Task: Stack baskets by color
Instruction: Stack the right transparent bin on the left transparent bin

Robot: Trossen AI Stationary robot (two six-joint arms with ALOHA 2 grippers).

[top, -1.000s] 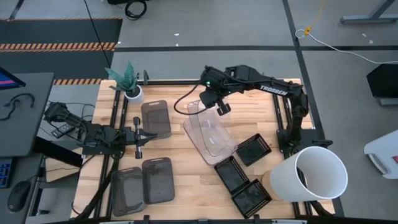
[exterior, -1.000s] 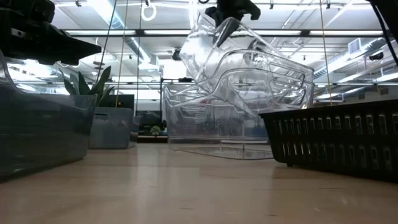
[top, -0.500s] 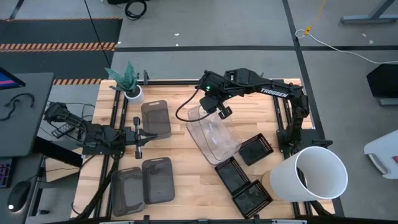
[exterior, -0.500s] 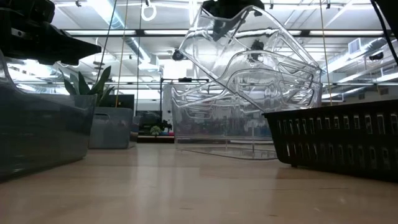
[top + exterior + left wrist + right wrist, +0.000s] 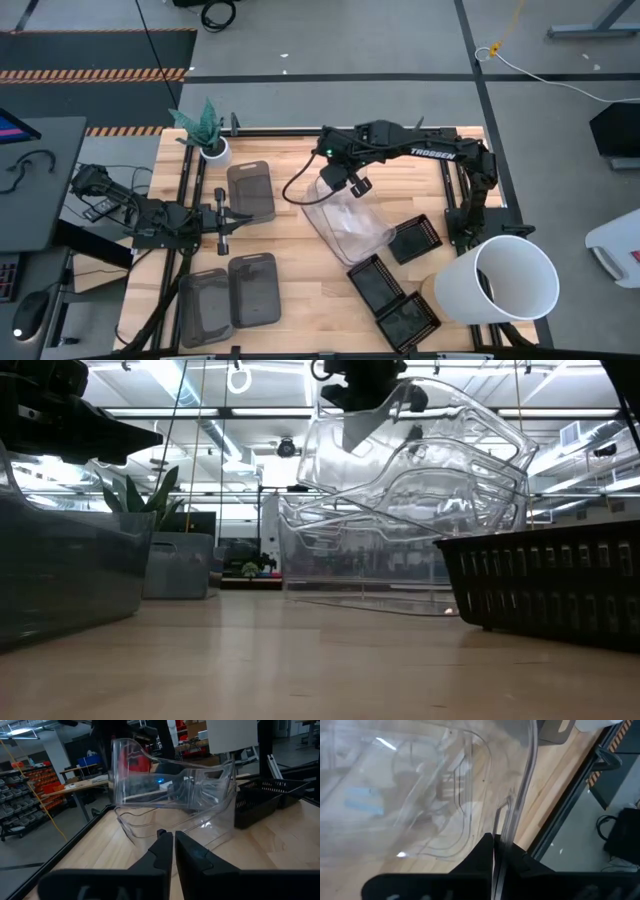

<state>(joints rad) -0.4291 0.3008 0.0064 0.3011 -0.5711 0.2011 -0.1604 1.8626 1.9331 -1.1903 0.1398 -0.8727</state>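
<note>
Two clear baskets sit one in the other near the table's middle. The lower one rests flat on the wood. The upper one is tilted, its far end raised, and my right gripper is shut on that end. Three smoky grey baskets lie open side up on the left. Three black mesh baskets stand on the right. My left gripper waits shut and level at the left side, touching nothing. My right gripper pinches the upper clear basket's end wall at its rim between its two fingers, one finger inside the basket and one outside. The fingers slant down from above and from the table's far side. The held end is raised, and the other end rests in the lower clear basket.
A large white bucket stands upright at the near right corner. A small white plant pot stands at the far left. Bare wood lies between the grey baskets and the clear ones.
My right gripper has gone down a little, toward the table's near edge, still shut on the clear basket. The held basket has sunk deeper into the one under it and tilts less. Both have shifted slightly toward the black baskets.
</note>
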